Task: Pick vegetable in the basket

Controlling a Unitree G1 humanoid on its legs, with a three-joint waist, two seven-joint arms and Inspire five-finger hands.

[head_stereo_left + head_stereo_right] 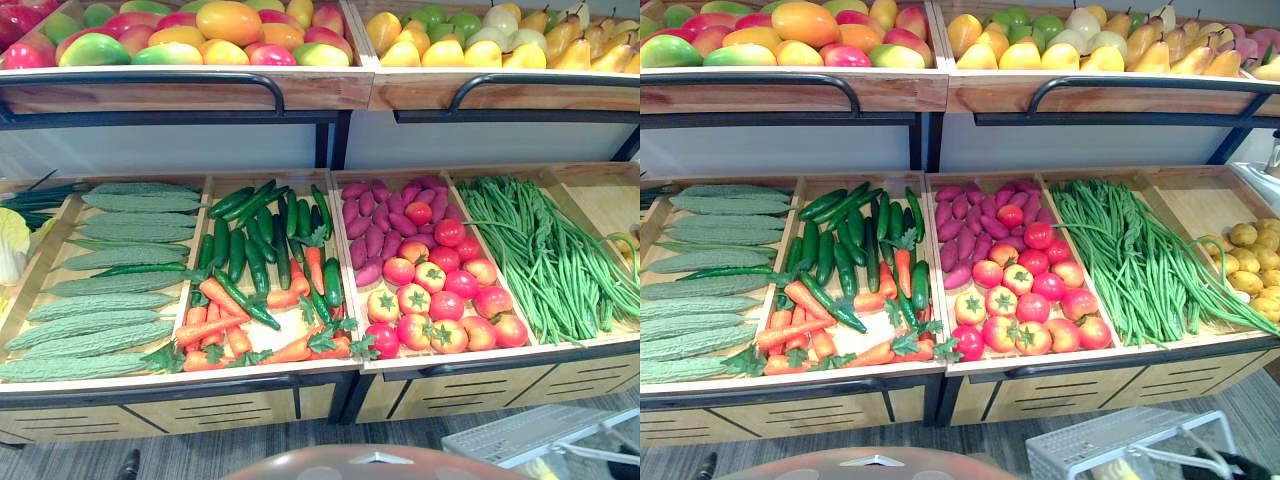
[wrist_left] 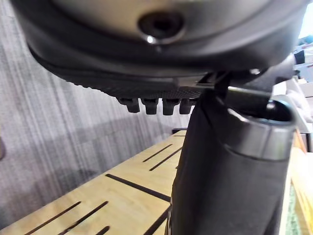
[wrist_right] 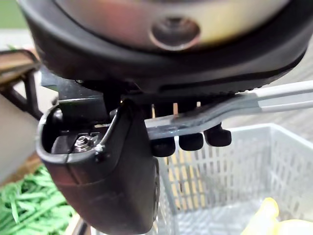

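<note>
A wooden stand (image 1: 330, 380) in front of me holds vegetables: bumpy green gourds (image 1: 110, 290), dark cucumbers (image 1: 245, 250) over carrots (image 1: 215, 300), purple sweet potatoes (image 1: 370, 215), tomatoes (image 1: 440, 290), long beans (image 1: 540, 250) and potatoes (image 1: 1255, 260). A grey plastic basket (image 1: 1120, 450) hangs low at the right, below the stand's front edge. My right hand (image 3: 190, 142) is curled round its handle (image 3: 274, 98). Something yellow (image 3: 266, 215) lies inside it. My left hand (image 2: 156, 105) hangs low beside the stand's slotted front panel (image 2: 122, 196), relaxed and holding nothing.
An upper shelf carries mangoes (image 1: 200, 30) and pears (image 1: 520, 35), with black rails (image 1: 150, 80) along its front above the vegetable bins. A pale cabbage (image 1: 12, 245) sits at the far left. Grey floor (image 1: 300, 445) runs before the stand.
</note>
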